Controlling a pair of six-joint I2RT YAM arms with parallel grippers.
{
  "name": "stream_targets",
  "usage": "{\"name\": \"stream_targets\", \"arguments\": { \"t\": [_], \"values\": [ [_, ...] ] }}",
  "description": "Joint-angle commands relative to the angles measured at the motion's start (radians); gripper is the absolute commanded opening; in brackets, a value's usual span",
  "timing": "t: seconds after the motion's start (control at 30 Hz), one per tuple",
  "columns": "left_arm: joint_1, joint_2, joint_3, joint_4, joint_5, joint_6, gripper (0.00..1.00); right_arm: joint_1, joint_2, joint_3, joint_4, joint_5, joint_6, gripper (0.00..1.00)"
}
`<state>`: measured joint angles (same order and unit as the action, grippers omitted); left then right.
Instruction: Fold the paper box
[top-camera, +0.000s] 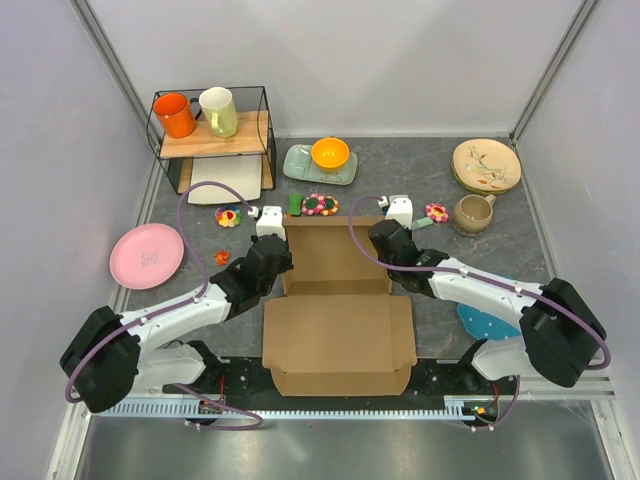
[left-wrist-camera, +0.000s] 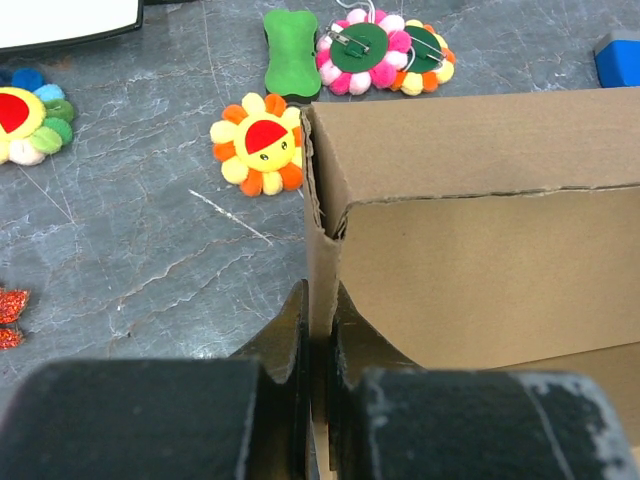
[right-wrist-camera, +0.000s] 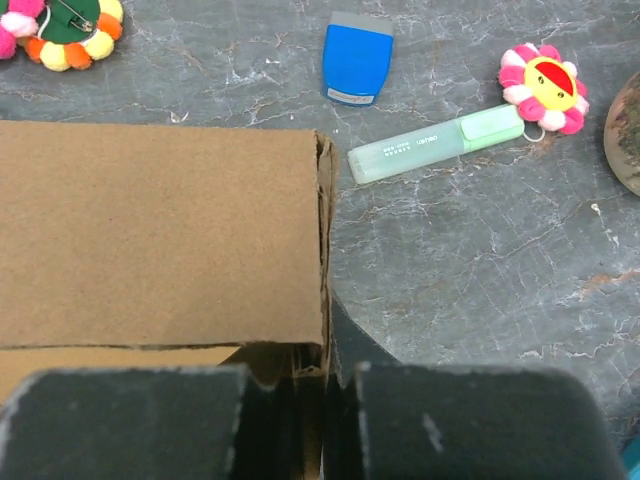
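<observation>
The paper box (top-camera: 335, 300) is a brown cardboard mailer lying mid-table, its far half raised into a shallow tray and its lid panel flat toward the arms. My left gripper (top-camera: 283, 262) is at the tray's left wall. In the left wrist view the left gripper (left-wrist-camera: 322, 330) is shut on that upright wall (left-wrist-camera: 322, 270), one finger on each side. My right gripper (top-camera: 388, 262) is at the right wall. The right wrist view shows the right gripper (right-wrist-camera: 325, 360) pinching the wall's edge (right-wrist-camera: 324, 250), with the tray's far wall (right-wrist-camera: 160, 230) standing to the left.
Beyond the box lie a green bone (left-wrist-camera: 291, 52), plush flowers (left-wrist-camera: 262, 145), a blue eraser (right-wrist-camera: 357, 62) and a green highlighter (right-wrist-camera: 435, 145). A pink plate (top-camera: 147, 256) sits left, a wire shelf with mugs (top-camera: 212, 130) back left, an orange bowl (top-camera: 330, 153) behind, a brown mug (top-camera: 472, 213) right.
</observation>
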<state>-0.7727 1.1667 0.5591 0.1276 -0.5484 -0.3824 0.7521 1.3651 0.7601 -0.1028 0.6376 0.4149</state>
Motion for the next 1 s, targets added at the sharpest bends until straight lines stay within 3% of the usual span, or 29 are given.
{"name": "stream_targets", "arguments": {
  "t": [0.0, 0.03, 0.07, 0.13, 0.3, 0.53, 0.6, 0.63, 0.73, 0.9, 0.97],
  "values": [
    [-0.002, -0.004, 0.044, 0.03, -0.019, -0.019, 0.02, 0.009, 0.02, 0.042, -0.101, 0.117, -0.01, 0.0],
    [-0.002, -0.006, 0.045, 0.029, -0.019, -0.019, 0.02, 0.009, 0.002, 0.035, -0.097, 0.094, -0.007, 0.07],
    [-0.002, -0.006, 0.045, 0.027, -0.021, -0.019, 0.02, 0.009, -0.012, 0.028, -0.081, 0.076, -0.005, 0.29],
    [-0.002, -0.006, 0.045, 0.023, -0.025, -0.015, 0.02, 0.009, -0.056, 0.016, -0.072, 0.033, 0.008, 0.47],
    [-0.002, -0.007, 0.044, 0.014, -0.039, -0.013, 0.02, 0.013, -0.081, 0.007, -0.104, -0.01, 0.024, 0.54],
    [-0.002, -0.007, 0.047, 0.009, -0.041, -0.021, 0.02, 0.029, -0.04, -0.047, -0.109, -0.067, 0.036, 0.49],
    [-0.002, -0.006, 0.048, 0.006, -0.041, -0.024, 0.02, 0.038, -0.031, -0.056, -0.109, -0.079, 0.044, 0.39],
    [-0.002, -0.007, 0.05, 0.003, -0.041, -0.024, 0.02, 0.041, -0.026, -0.065, -0.11, -0.079, 0.048, 0.22],
    [-0.002, -0.007, 0.05, -0.005, -0.036, -0.033, 0.02, 0.049, -0.041, -0.09, -0.097, -0.073, 0.055, 0.02],
    [-0.004, -0.009, 0.045, -0.009, -0.024, -0.053, 0.02, 0.062, -0.067, -0.107, -0.069, -0.056, 0.048, 0.0],
    [-0.002, -0.006, 0.058, -0.031, -0.01, -0.056, 0.11, 0.066, -0.069, -0.102, -0.071, -0.05, 0.042, 0.0]
  ]
}}
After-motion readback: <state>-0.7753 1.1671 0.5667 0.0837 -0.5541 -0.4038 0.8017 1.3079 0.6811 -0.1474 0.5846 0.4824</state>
